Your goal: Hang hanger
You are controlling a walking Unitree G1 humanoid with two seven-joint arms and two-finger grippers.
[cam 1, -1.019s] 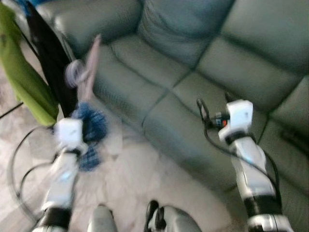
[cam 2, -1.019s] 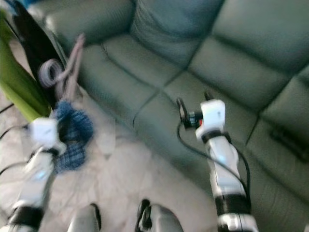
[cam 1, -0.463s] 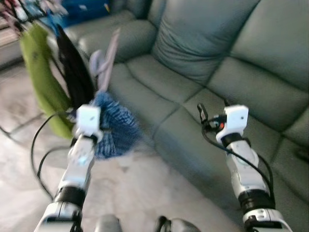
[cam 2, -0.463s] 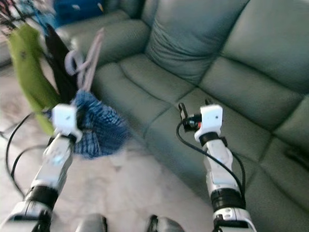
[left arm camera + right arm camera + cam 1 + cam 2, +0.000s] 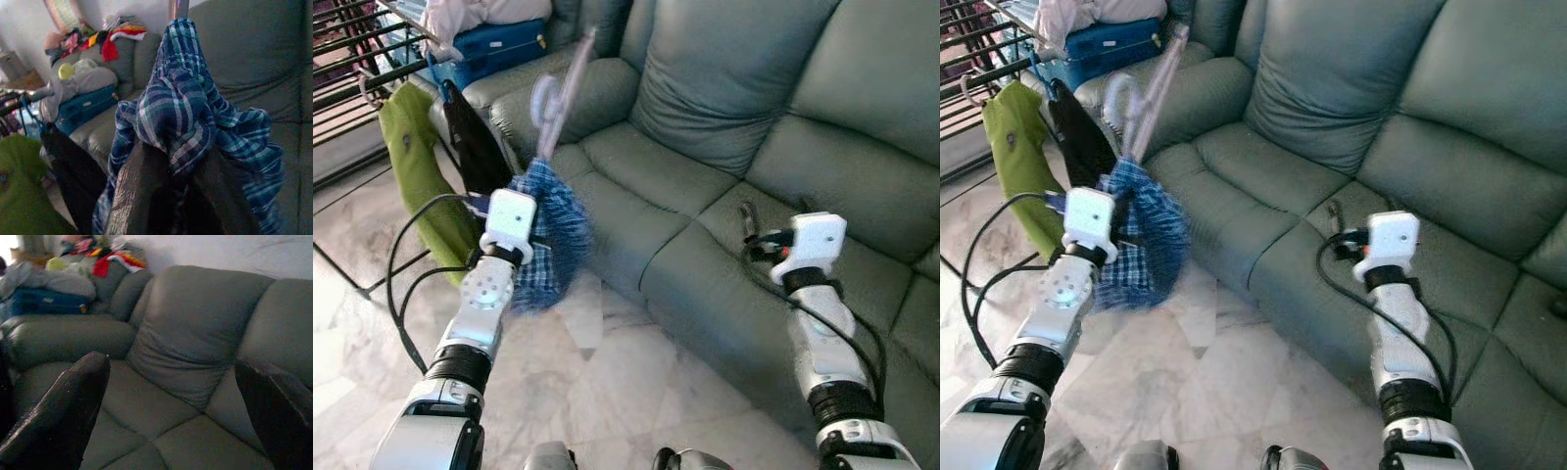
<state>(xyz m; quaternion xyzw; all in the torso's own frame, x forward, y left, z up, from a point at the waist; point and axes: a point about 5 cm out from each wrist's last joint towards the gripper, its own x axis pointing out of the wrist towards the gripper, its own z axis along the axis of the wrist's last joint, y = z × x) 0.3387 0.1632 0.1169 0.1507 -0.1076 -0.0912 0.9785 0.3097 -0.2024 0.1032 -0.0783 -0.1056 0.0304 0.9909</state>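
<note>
The left arm has risen since half a second ago, lifting the hanger (image 5: 556,103) higher over the sofa arm. Far left, a metal rack (image 5: 357,49) carries a green garment (image 5: 416,171) and a black one (image 5: 480,152). The left pincer (image 5: 168,188) is clamped on the blue plaid shirt (image 5: 1141,235) bunched beneath the pale hanger. The smooth grey-green leather sofa (image 5: 724,108) lies ahead. The right pincer (image 5: 183,411) hovers spread wide, empty, over its seat.

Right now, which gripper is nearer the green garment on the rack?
Left. The left gripper holds the plaid shirt's hanger beside the green garment; the right gripper hovers over the sofa.
</note>
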